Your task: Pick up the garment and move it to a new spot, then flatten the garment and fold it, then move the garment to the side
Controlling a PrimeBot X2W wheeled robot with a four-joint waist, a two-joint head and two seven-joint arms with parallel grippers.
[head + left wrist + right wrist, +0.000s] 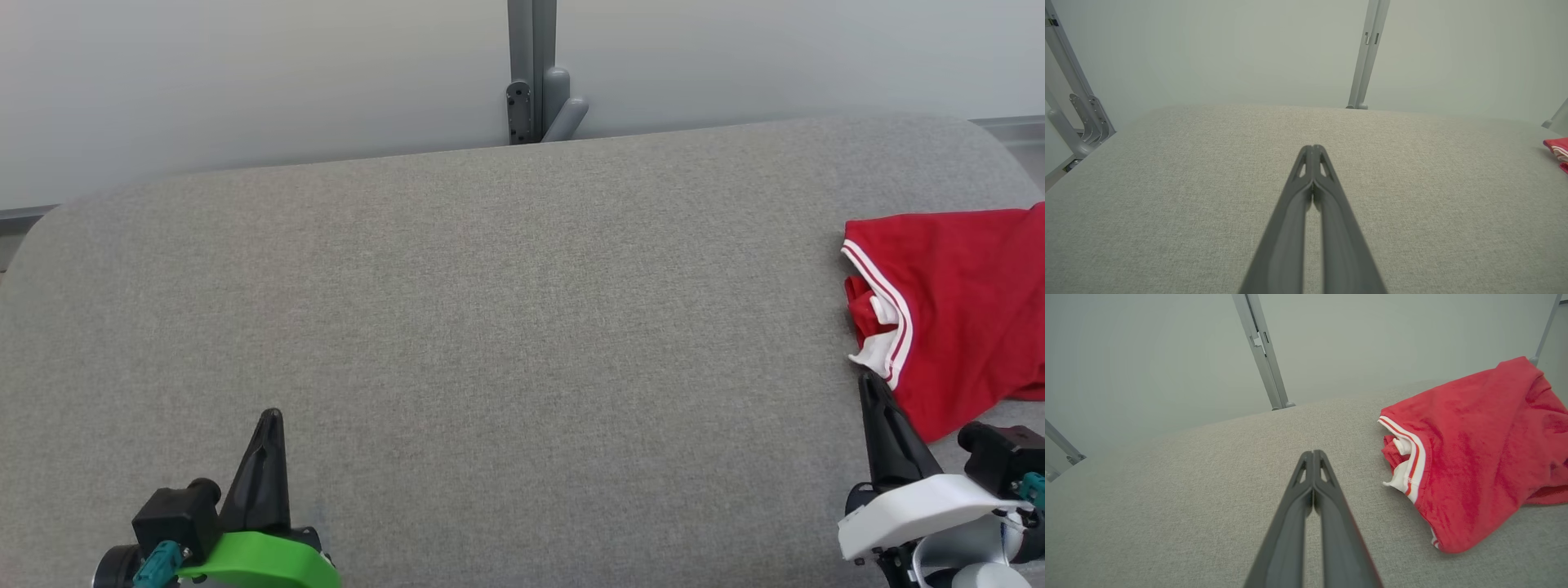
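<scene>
The garment (955, 310) is red with white-and-red striped trim. It lies crumpled at the right edge of the grey fabric table (490, 327). The right wrist view has the garment (1474, 457) to the right of my fingers. A small red edge of the garment (1557, 148) peeks in at the far right of the left wrist view. My right gripper (867, 384) is shut and empty, its tips just short of the garment's near left corner. At the lower left my left gripper (271, 418) is shut with nothing in it, far from the garment. The pressed-together tips appear in both wrist views: left gripper (1312, 148), right gripper (1312, 453).
A grey metal post (532, 73) with a bracket rises behind the table's far edge against a pale wall. Another metal frame leg (1073, 110) stands off the table's left corner. The wide grey surface stretches bare between the two grippers.
</scene>
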